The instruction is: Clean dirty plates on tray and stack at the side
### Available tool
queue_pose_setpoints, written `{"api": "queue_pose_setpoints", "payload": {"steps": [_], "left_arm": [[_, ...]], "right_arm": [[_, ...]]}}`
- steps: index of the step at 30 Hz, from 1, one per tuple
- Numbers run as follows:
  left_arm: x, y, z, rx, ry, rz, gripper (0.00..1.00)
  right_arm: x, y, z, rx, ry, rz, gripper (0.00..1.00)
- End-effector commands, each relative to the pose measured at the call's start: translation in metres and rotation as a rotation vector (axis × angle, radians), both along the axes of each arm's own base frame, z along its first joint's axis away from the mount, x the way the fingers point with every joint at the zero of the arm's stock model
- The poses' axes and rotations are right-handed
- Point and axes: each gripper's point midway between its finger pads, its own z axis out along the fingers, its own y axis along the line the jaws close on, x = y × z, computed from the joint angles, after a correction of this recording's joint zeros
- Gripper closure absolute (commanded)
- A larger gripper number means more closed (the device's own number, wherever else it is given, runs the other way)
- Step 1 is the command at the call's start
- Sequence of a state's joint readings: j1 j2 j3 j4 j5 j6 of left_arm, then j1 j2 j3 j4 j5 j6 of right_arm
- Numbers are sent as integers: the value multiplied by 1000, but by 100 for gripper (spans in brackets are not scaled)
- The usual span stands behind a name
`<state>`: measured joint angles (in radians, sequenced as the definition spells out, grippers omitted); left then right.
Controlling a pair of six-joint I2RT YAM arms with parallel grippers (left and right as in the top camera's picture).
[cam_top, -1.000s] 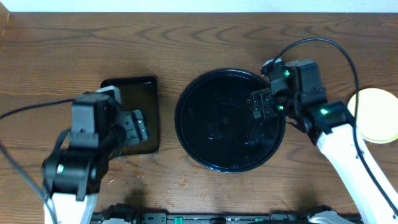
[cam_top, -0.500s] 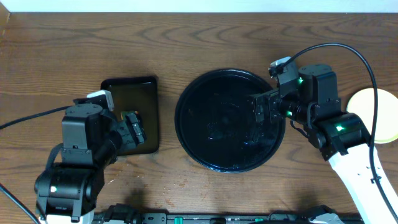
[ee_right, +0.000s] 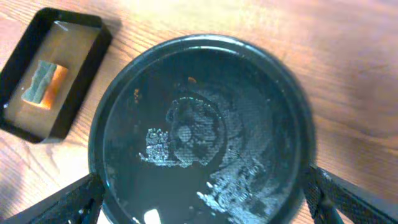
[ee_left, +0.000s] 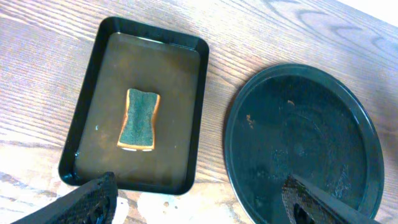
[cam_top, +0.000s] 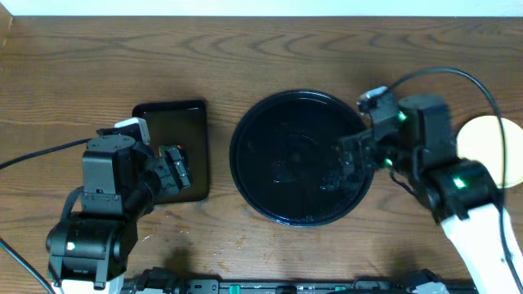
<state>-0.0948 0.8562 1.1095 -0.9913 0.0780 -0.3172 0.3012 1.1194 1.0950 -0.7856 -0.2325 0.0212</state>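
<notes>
The round, glossy black tray point(ee_right: 199, 124) is wet, with whitish streaks and a few orange specks point(ee_right: 191, 79). The left hand point(cam_top: 176, 169) and right hand point(cam_top: 350, 159) both gape wide, empty.

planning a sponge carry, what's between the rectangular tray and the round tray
Just bare table between rectangular tray and round tray, per left wrist view.

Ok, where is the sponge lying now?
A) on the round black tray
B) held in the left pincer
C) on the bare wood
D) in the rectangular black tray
D: the left wrist view shows the sponge lying flat inside the rectangular tray.
</notes>
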Motion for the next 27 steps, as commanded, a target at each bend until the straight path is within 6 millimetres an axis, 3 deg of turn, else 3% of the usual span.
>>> {"api": "queue_pose_setpoints", "payload": {"steps": [1,5,9,17,22,27], "left_arm": [[1,2,5,4,-13,10,15],[1,1,5,4,-13,10,14],[1,2,5,4,-13,10,14],[1,2,5,4,-13,10,14],[1,1,5,4,-13,10,13],[1,1,5,4,-13,10,14]], "right_arm": [[-24,-35,46,-87,-207,-52,1],[-43,-67,60,-140,-341,-173,1],[-57,-81,44,-125,-441,-217,1],[-64,-82,-26,-52,-577,-224,1],[-58,-74,-52,7,-702,-198,1],[-55,-65,-65,55,-799,-161,1]]}}
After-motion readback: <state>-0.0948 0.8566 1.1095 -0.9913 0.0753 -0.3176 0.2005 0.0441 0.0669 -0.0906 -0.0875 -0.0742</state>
